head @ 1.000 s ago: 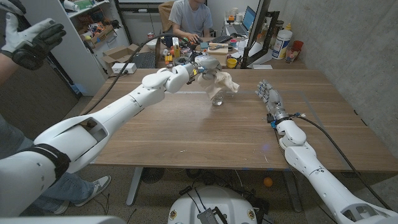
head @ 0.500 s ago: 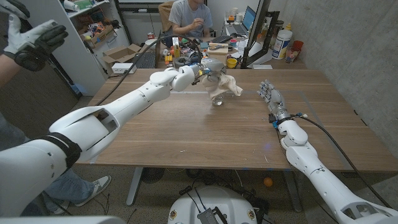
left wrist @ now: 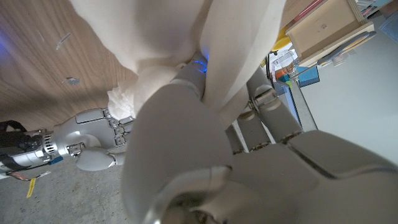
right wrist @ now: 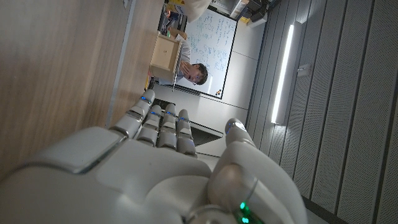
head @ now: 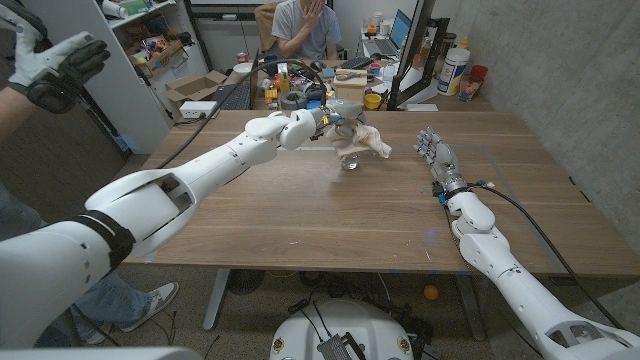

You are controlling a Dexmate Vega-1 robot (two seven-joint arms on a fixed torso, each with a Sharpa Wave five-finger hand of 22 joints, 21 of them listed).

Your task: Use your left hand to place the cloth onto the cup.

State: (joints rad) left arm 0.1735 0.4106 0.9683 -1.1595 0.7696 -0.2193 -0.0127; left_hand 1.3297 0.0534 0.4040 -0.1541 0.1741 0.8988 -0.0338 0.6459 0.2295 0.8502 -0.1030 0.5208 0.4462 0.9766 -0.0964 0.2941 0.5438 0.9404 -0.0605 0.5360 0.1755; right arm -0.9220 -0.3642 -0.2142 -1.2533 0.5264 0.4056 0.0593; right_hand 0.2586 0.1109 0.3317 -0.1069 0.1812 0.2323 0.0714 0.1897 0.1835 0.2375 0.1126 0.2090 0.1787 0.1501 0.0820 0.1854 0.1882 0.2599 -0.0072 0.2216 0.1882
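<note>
In the head view my left hand [head: 334, 114] reaches over the far middle of the table and grips a crumpled beige cloth [head: 363, 140]. The cloth hangs right over a small clear cup [head: 350, 164]; its lower folds reach the cup's top and hide the rim. Seen from the left wrist, the cloth [left wrist: 155, 37] bulges out beyond my left hand's fingers [left wrist: 186, 143]. My right hand [head: 434, 152] waits above the table to the right of the cup, fingers straight and holding nothing. It looks the same in the right wrist view [right wrist: 155, 168] and also shows past the cloth in the left wrist view.
A person [head: 305, 25] sits at a cluttered desk just behind the table's far edge. Another person's gloved hand [head: 55, 62] is raised at the far left. A white container [head: 452, 70] and a laptop stand past the table's back right corner.
My left hand has lowered the cloth slightly, keeping it over the cup. The right hand has stayed put.
</note>
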